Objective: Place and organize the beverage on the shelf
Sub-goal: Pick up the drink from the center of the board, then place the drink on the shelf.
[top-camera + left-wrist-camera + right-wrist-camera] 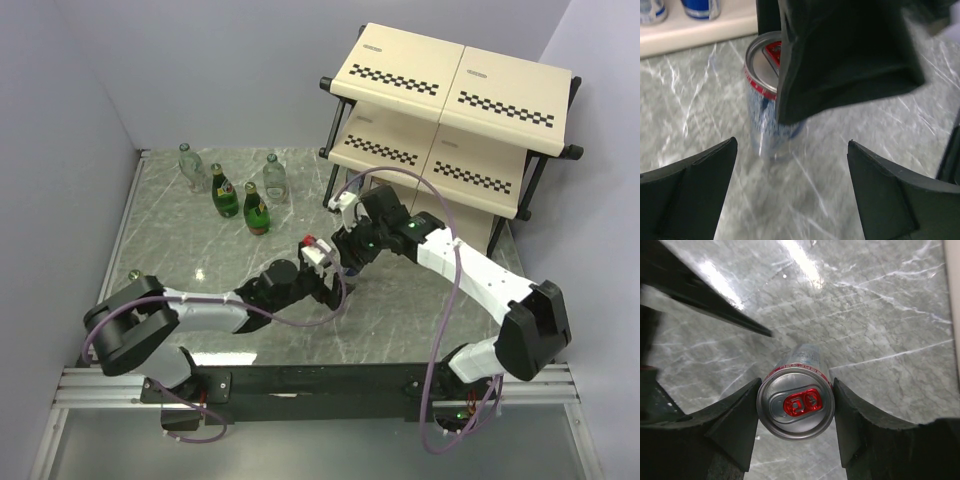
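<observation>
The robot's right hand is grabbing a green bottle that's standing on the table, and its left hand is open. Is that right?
Not quite. It is a silver can with a red tab, not a green bottle. The right wrist view shows the right gripper closed on both sides of it. It does stand on the table, and the left gripper is open.

The grey marble table (180, 255) carries the shelf (400, 60) at two o'clock. At eleven o'clock stand two clear bottles (190, 165) and two green bottles (224, 193). A silver can (796, 405) stands upright near centre. Two more cans (700, 7) stand on the shelf's bottom board.
</observation>
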### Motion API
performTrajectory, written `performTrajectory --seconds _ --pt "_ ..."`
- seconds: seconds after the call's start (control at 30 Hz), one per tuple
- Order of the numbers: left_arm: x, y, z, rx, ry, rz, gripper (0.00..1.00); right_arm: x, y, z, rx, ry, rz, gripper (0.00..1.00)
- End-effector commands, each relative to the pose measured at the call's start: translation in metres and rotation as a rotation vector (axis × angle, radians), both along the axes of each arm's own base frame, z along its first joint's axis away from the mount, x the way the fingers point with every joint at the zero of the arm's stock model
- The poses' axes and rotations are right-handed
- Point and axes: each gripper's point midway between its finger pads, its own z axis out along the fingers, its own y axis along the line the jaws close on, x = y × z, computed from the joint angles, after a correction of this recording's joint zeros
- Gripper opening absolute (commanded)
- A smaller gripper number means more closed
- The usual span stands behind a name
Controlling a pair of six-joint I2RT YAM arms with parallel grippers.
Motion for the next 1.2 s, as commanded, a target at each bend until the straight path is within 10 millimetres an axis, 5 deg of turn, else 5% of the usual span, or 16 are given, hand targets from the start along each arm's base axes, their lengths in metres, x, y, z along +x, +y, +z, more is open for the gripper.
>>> performTrajectory --seconds 0.0,0.23,0.5,1.17 --pt "0.015 -0.019 0.030 -0.049 -0.091 0.020 0.96 0.003 0.010 0.062 0.115 -0.103 -0.002 0.00" --pt "0.028 -0.040 0.038 -0.043 -0.073 0.025 0.89 -0.006 0.005 0.058 0.096 -0.060 -0.009 0.00" --pt "0.035 -0.039 0.035 -0.027 -0.079 0.063 0.83 -0.012 0.008 0.076 0.151 -0.045 -0.027 0.00" --pt "0.010 -0.026 0.083 -0.148 -0.295 0.004 0.83 -0.006 -0.004 0.106 0.285 0.070 -0.161 0.00"
